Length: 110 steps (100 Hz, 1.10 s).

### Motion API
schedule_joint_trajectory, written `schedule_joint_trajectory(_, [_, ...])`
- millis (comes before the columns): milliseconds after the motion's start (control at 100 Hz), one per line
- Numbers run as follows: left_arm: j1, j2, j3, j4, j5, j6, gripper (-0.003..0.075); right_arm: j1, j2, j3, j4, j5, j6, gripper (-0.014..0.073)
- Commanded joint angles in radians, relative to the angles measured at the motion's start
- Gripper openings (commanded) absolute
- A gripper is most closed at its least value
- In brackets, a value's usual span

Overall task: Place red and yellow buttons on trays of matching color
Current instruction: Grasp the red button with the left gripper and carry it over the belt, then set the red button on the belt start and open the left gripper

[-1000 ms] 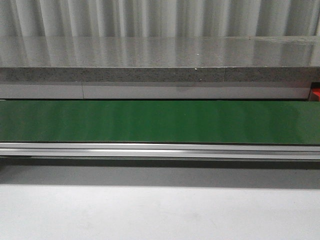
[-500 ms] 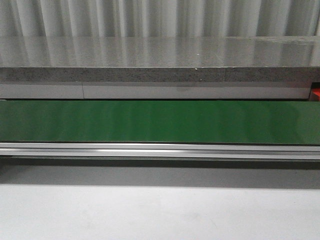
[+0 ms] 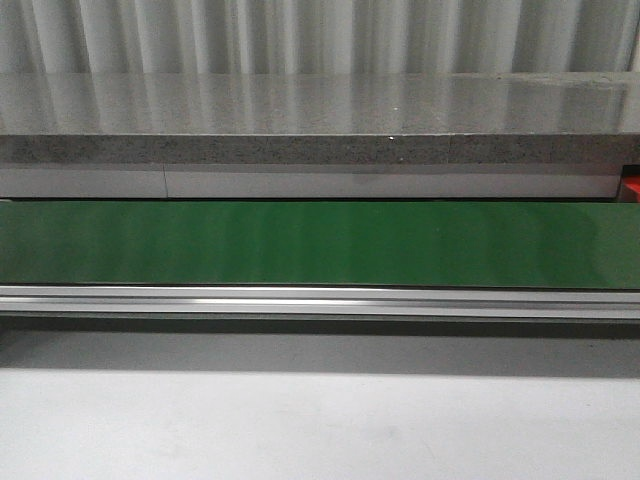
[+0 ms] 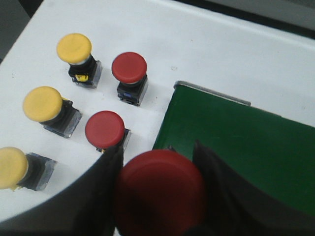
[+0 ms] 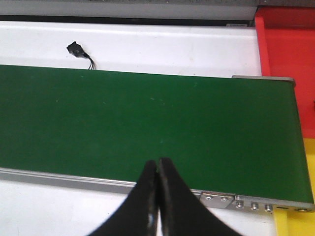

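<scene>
In the left wrist view my left gripper (image 4: 158,157) is shut on a red button (image 4: 160,189), held above the white table next to the end of the green belt (image 4: 246,142). On the table lie two more red buttons (image 4: 129,68) (image 4: 104,129) and three yellow buttons (image 4: 74,47) (image 4: 43,103) (image 4: 12,167). In the right wrist view my right gripper (image 5: 157,164) is shut and holds nothing, over the near rail of the belt (image 5: 147,123). A red tray (image 5: 288,44) and a yellow tray (image 5: 298,226) show past the belt's end. Neither gripper appears in the front view.
The front view holds the long green belt (image 3: 320,243) with an aluminium rail (image 3: 320,300), a grey stone ledge (image 3: 320,150) behind it and a sliver of red (image 3: 632,187) at the far right. A small black connector with wires (image 5: 76,49) lies beyond the belt.
</scene>
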Motion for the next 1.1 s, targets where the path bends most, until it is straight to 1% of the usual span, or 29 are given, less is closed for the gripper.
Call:
schedule_joint_trajectory(0, [-0.023,0.015,-0.034,-0.002,-0.062,0.001,-0.002,0.002,-0.008,-0.023,0.003,-0.057,-0.009,-0.0067])
schedule_joint_trajectory(140, [-0.061,0.071,-0.04,-0.002,-0.087,0.001,-0.002,0.002,-0.008,-0.023,0.003,-0.057,-0.009,-0.0067])
schedule_joint_trajectory(400, [-0.071,0.141,-0.047,-0.003,-0.078,0.027,-0.0018,0.002,-0.008,-0.023,0.003,-0.057,-0.009,-0.0067])
schedule_joint_trajectory(430, [-0.071,0.145,-0.047,-0.004,-0.073,0.027,-0.0013,0.002,-0.008,-0.023,0.003,-0.057,-0.009,-0.0067])
schedule_joint_trajectory(470, [-0.071,0.145,-0.047,-0.004,-0.067,0.027,0.0013,0.002,-0.008,-0.023,0.003,-0.057,-0.009,-0.0067])
schedule_joint_trajectory(520, [-0.071,0.145,-0.047,-0.006,-0.064,0.027,0.0076,0.002,-0.008,-0.023,0.003,-0.057,-0.009,-0.0067])
schedule_joint_trajectory(550, [-0.071,0.145,-0.047,-0.006,-0.064,0.027,0.0142,0.002,-0.008,-0.023,0.003,-0.057,-0.009,-0.0067])
schedule_joint_trajectory(570, [-0.071,0.145,-0.047,-0.008,-0.064,0.029,0.0173,0.002,-0.008,-0.023,0.003,-0.057,-0.009,-0.0067])
schedule_joint_trajectory(580, [-0.071,0.145,-0.047,-0.009,-0.064,0.029,0.0208,0.002,-0.008,-0.023,0.003,-0.057,-0.009,-0.0067])
schedule_joint_trajectory(590, [-0.071,0.145,-0.047,-0.01,-0.064,0.033,0.0226,0.002,-0.008,-0.023,0.003,-0.057,-0.009,-0.0067])
schedule_joint_trajectory(600, [-0.071,0.145,-0.047,-0.013,-0.064,0.036,0.0266,0.002,-0.008,-0.023,0.003,-0.057,-0.009,-0.0067])
schedule_joint_trajectory(610, [-0.071,0.145,-0.047,-0.016,-0.064,0.038,0.0286,0.002,-0.008,-0.023,0.003,-0.057,-0.009,-0.0067])
schedule_joint_trajectory(620, [-0.071,0.145,-0.047,-0.022,-0.064,0.046,0.033,0.002,-0.008,-0.023,0.003,-0.057,-0.009,-0.0067])
schedule_joint_trajectory(640, [-0.071,0.145,-0.047,-0.035,-0.064,0.06,0.0376,0.002,-0.008,-0.023,0.003,-0.057,-0.009,-0.0067])
schedule_joint_trajectory(650, [-0.071,0.145,-0.047,-0.039,-0.064,0.065,0.0422,0.002,-0.008,-0.023,0.003,-0.057,-0.009,-0.0067])
schedule_joint_trajectory(660, [-0.071,0.145,-0.047,-0.047,-0.064,0.073,0.0446,0.002,-0.008,-0.023,0.003,-0.057,-0.009,-0.0067])
schedule_joint_trajectory(670, [-0.071,0.145,-0.047,-0.055,-0.062,0.079,0.0493,0.002,-0.008,-0.023,0.003,-0.057,-0.009,-0.0067])
schedule_joint_trajectory(680, [-0.071,0.145,-0.047,-0.055,-0.062,0.079,0.0515,0.002,-0.008,-0.023,0.003,-0.057,-0.009,-0.0067])
schedule_joint_trajectory(690, [-0.071,0.145,-0.047,-0.061,-0.059,0.082,0.0559,0.002,-0.008,-0.023,0.003,-0.057,-0.009,-0.0067])
schedule_joint_trajectory(710, [-0.071,0.145,-0.047,-0.067,-0.057,0.083,0.0601,0.002,-0.008,-0.023,0.003,-0.057,-0.009,-0.0067])
schedule_joint_trajectory(720, [-0.071,0.145,-0.047,-0.067,-0.053,0.083,0.0638,0.002,-0.008,-0.023,0.003,-0.057,-0.009,-0.0067])
schedule_joint_trajectory(740, [-0.071,0.145,-0.047,-0.072,-0.049,0.083,0.0687,0.002,-0.008,-0.023,0.003,-0.057,-0.009,-0.0067])
schedule_joint_trajectory(760, [-0.071,0.145,-0.047,-0.072,-0.043,0.083,0.0724,0.002,-0.008,-0.023,0.003,-0.057,-0.009,-0.0067])
schedule_joint_trajectory(880, [-0.071,0.125,-0.047,-0.074,-0.016,0.083,0.0648,0.002,-0.008,-0.023,0.003,-0.057,-0.009,-0.0067])
schedule_joint_trajectory(970, [-0.071,0.076,-0.047,-0.076,-0.014,0.083,0.0605,0.002,-0.008,-0.023,0.003,-0.057,-0.009,-0.0067])
schedule_joint_trajectory(1090, [-0.052,-0.013,-0.061,-0.07,0.001,0.083,0.0596,0.002,-0.008,-0.023,0.003,-0.057,-0.009,-0.0067])
